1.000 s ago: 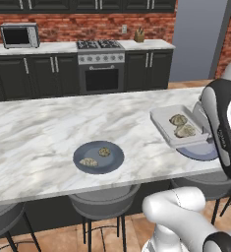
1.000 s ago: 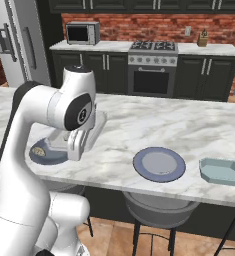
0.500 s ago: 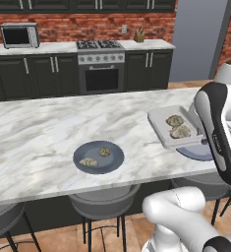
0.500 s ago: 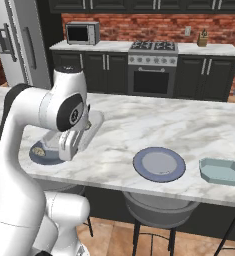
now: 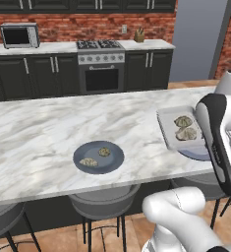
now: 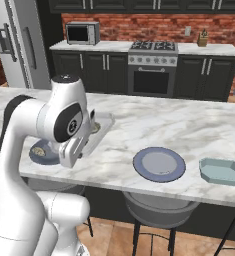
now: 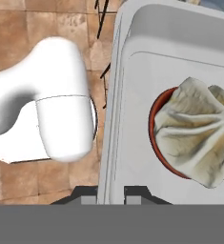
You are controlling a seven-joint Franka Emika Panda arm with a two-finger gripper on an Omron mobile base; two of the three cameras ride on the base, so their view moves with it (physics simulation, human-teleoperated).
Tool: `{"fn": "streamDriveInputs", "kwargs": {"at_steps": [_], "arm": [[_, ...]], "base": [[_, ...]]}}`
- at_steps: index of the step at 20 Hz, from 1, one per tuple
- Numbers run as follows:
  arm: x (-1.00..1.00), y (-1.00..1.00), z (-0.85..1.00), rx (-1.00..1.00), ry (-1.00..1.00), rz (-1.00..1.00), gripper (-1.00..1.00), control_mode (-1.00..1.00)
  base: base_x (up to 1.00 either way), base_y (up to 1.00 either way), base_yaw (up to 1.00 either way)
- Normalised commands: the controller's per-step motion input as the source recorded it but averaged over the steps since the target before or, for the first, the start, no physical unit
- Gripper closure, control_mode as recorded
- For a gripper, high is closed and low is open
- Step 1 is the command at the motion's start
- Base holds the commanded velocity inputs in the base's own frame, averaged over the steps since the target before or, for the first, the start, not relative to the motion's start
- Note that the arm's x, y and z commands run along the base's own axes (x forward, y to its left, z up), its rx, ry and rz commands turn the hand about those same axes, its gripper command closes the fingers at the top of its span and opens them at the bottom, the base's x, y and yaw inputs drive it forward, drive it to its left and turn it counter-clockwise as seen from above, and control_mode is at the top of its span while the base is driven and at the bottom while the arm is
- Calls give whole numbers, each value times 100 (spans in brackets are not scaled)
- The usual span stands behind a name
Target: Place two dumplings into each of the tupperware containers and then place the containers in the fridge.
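My gripper (image 7: 111,198) is shut on the rim of a pale tupperware container (image 7: 132,95), and a pleated dumpling (image 7: 199,136) lies inside it. In the left base view this container (image 5: 167,129) is at the counter's right near edge with two dumplings (image 5: 184,127) in it, partly over a blue plate (image 5: 195,154). My forearm hides the gripper there. A round dark plate (image 5: 114,160) left of it carries two more dumplings (image 5: 96,157). A second, teal tupperware container (image 6: 221,171) sits empty at the right of the right base view. The fridge (image 6: 16,45) stands at the far left.
In the right base view an empty blue plate (image 6: 159,164) lies between the held container (image 6: 103,124) and the teal one. Stools (image 5: 102,199) stand under the marble counter (image 5: 48,128). A stove (image 5: 101,64) and a microwave (image 5: 19,35) line the back wall.
The held container has shifted a little to the right over the counter with the arm. The gripper stays shut on it, and the plates have not moved.
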Motion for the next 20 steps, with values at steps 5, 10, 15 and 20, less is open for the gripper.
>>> {"fn": "streamDriveInputs", "kwargs": {"at_steps": [5, 10, 15, 20], "arm": [[-38, -1, 0, -2, 0, 3, 100, -100], [-11, 0, 0, 0, 0, 0, 100, 100], [0, 0, 0, 0, 0, 0, 100, 100], [0, 0, 0, 0, 0, 0, 100, 100]], "base": [[0, 0, 0], [-76, 13, 1], [-62, 100, 13], [-13, 100, 12]]}}
